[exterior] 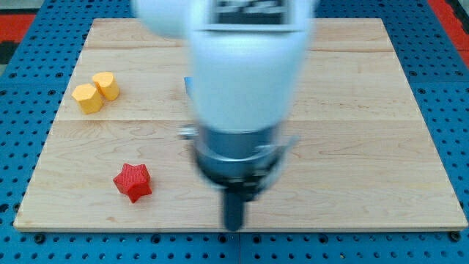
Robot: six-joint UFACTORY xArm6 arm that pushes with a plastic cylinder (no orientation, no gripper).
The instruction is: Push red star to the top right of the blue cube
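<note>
A red star (pixel 133 182) lies on the wooden board (pixel 366 110) at the view's lower left. The blue cube is almost wholly hidden behind my arm; only a thin blue sliver (pixel 186 86) shows at the arm's left edge, near the board's middle. My tip (pixel 234 226) is at the view's bottom centre, near the board's front edge, to the right of the red star and apart from it. The white arm body (pixel 242 66) fills the view's centre and is blurred.
Two yellow blocks (pixel 96 92) sit touching each other at the view's upper left, one hexagonal (pixel 88 97) and one rounded (pixel 106 85). The board rests on a blue pegboard surface (pixel 22 110).
</note>
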